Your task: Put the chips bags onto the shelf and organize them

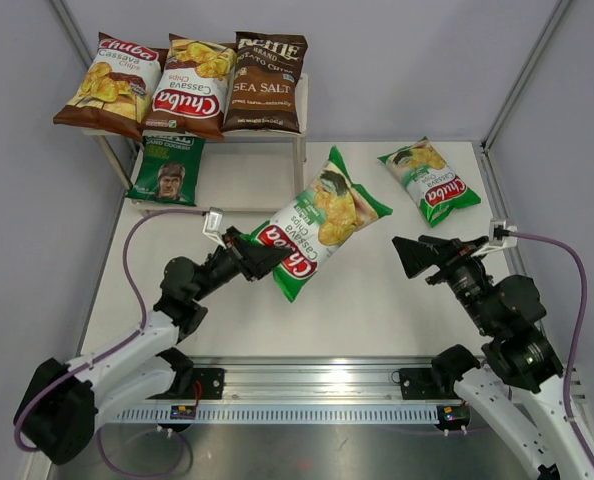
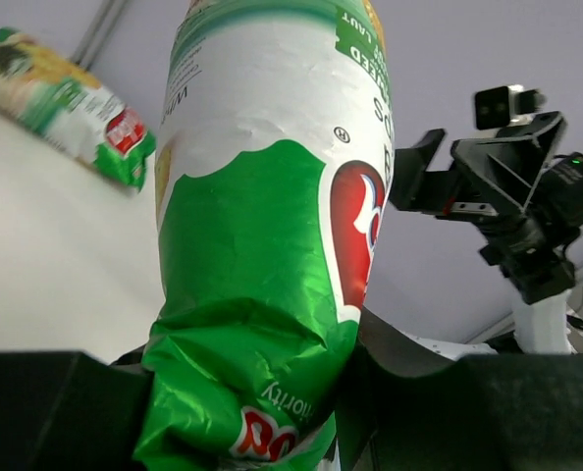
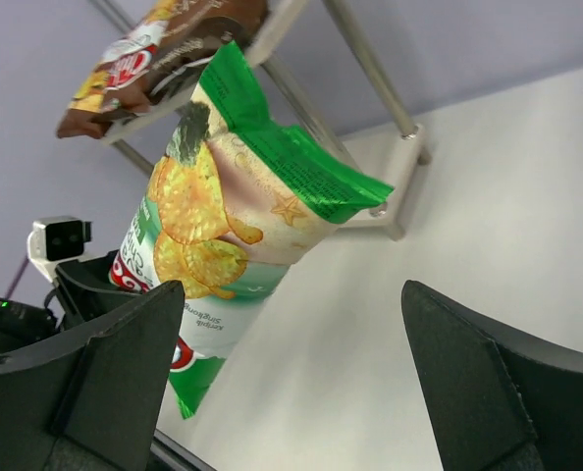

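The shelf (image 1: 277,135) hides the top edge of the dark green bag (image 1: 167,172).

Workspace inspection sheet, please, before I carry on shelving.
Surface: white table, smooth, no spills seen.
Job's things: shelf, top board holds two brown Chuba bags and the Kettle bag; dark green face bag at the lower tier; one green Chuba bag lies on the table; the other green bag is held off the table.
Clutter: nothing seen.
Pincers: left pincer shut on the other green bag's bottom end; right pincer open, empty.
Cables: purple cables loop from both wrists.
Surroundings: grey walls, metal frame struts.
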Controlling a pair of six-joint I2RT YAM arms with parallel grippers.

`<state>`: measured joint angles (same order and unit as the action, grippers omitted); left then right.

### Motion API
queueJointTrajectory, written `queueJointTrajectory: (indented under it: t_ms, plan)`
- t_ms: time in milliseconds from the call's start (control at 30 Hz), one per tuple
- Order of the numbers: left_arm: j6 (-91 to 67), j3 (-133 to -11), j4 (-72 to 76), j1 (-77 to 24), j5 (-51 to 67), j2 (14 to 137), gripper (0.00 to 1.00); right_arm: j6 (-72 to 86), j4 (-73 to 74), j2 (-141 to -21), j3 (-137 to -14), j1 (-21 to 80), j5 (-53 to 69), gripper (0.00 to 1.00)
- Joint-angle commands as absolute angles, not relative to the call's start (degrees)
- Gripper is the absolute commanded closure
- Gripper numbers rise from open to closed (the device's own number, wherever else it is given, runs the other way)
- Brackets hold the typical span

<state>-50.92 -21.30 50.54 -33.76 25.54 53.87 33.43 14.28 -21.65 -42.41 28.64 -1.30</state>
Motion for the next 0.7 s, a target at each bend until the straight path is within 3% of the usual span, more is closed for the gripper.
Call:
queueJointTrajectory:
  t_ms: [0,133,367,533,667]
  plan:
    - [-48.52,-18.38,39.67,-32.61,22.42,47.04,0.85,28.48,26.01,-18.64,-45.0,29.09,-9.4,0.01]
    - [-48.77,-17.22,16.52,-30.16,11.56,34.67,0.83,27.34,27.16,-18.72,-46.32,29.09,-10.99,0.01]
    - [-51.5,-20.65,0.19,-16.19,11.24,29.26,0.83,28.56,23.82,-20.56,-44.83,29.09,-10.02,0.01]
    - [-54.22,-22.06,7.1,-5.04,19.5,36.9,0.82,29.0,22.33,-20.65,-44.21,29.09,-10.02,0.01]
    - [-58.17,-22.76,21.4,-0.18,23.9,44.9,0.82,29.0,21.27,-21.0,-43.51,29.09,-9.84,0.0]
